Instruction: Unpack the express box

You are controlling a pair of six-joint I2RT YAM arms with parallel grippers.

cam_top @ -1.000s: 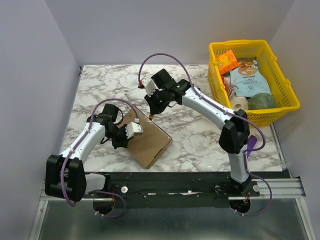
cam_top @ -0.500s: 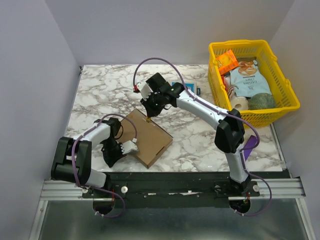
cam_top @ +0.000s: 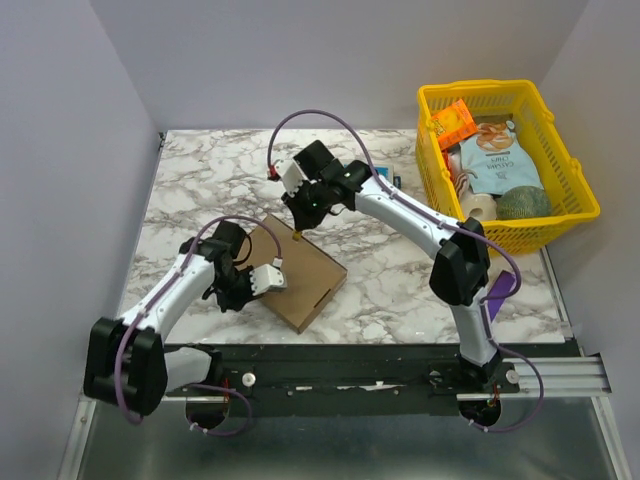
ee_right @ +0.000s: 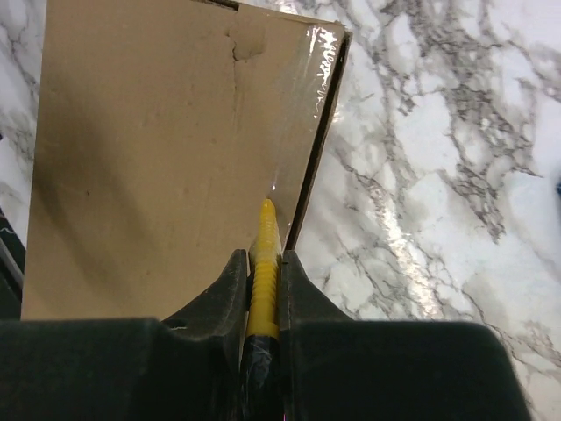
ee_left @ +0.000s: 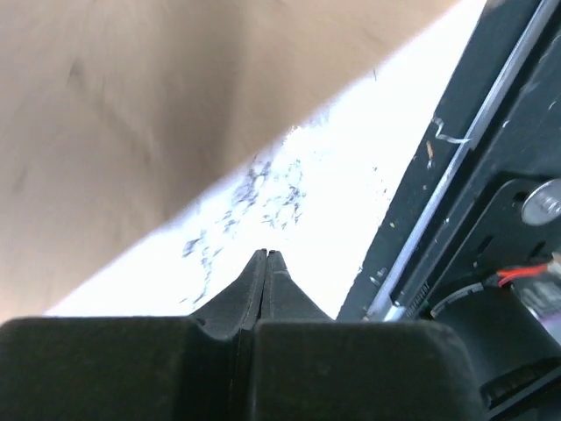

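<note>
The express box is a flat brown cardboard mailer, lid closed, lying at an angle on the marble table. My right gripper is shut on a yellow ridged cutter. The cutter's tip rests on the box at its clear-taped far edge. My left gripper is shut and holds nothing; it hangs low over the marble beside the box's near-left edge. In the left wrist view its fingertips are pressed together, with the box at upper left.
A yellow plastic basket with snack packs and a roll stands at the back right. A small blue box peeks out behind the right arm. The black rail runs along the table's near edge, close to my left gripper.
The left gripper came off the box, swung toward the near edge, then moved back beside the box's left edge. The right gripper with the cutter stayed at about the same place on the box's far edge.
</note>
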